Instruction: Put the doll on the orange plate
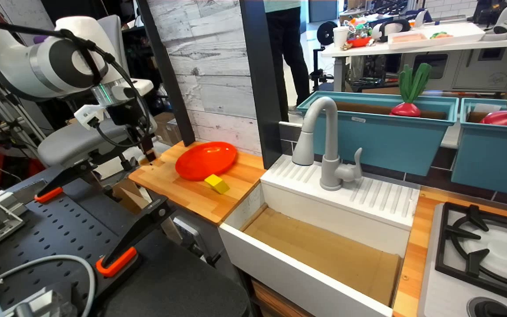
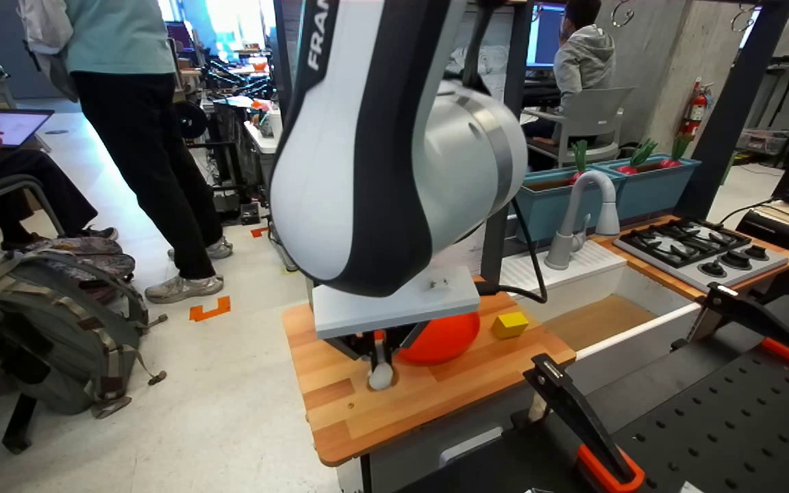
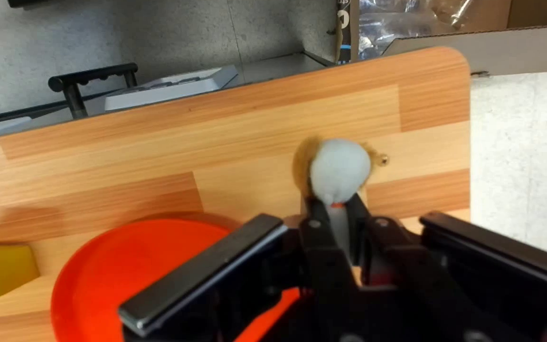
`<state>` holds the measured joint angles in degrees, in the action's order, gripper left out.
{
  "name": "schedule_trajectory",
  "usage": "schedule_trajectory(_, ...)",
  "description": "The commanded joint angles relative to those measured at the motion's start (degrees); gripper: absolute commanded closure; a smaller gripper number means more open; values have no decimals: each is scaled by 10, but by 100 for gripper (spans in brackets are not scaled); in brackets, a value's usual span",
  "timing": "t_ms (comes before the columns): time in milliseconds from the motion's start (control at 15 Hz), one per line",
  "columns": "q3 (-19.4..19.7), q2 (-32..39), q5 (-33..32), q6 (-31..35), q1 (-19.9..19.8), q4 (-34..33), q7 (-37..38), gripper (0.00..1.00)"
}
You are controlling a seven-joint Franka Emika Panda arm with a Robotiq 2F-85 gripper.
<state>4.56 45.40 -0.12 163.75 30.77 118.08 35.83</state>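
Observation:
The doll (image 3: 341, 166) shows a pale grey-white rounded part with brown fuzz at its sides. My gripper (image 3: 337, 210) is shut on it, with the doll's narrow grey part between the fingers. In an exterior view the doll (image 2: 381, 376) hangs at the fingertips of the gripper (image 2: 379, 352), over the wooden counter; whether it touches the wood I cannot tell. The orange plate (image 3: 126, 270) lies on the counter beside the gripper, partly hidden by it in the wrist view. It shows whole in an exterior view (image 1: 206, 161) and partly behind the arm in an exterior view (image 2: 446, 339).
A yellow block (image 1: 217, 184) sits on the wooden counter (image 1: 183, 193) next to the plate. A white sink (image 1: 297, 264) with a grey faucet (image 1: 330, 149) adjoins it. A grey plank wall (image 1: 214, 66) stands behind. Black clamps (image 2: 572, 411) hold the black workbench.

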Motion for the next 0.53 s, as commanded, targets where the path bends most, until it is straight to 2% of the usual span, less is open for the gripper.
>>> schedule_trajectory(0, 35, -71, -4, 31, 9, 67, -3, 97)
schedule_trajectory(200, 39, -87, 1, 14, -26, 63, -22, 97)
schedule_trajectory(467, 36, -63, 15, 7, -74, 26, -30, 97)
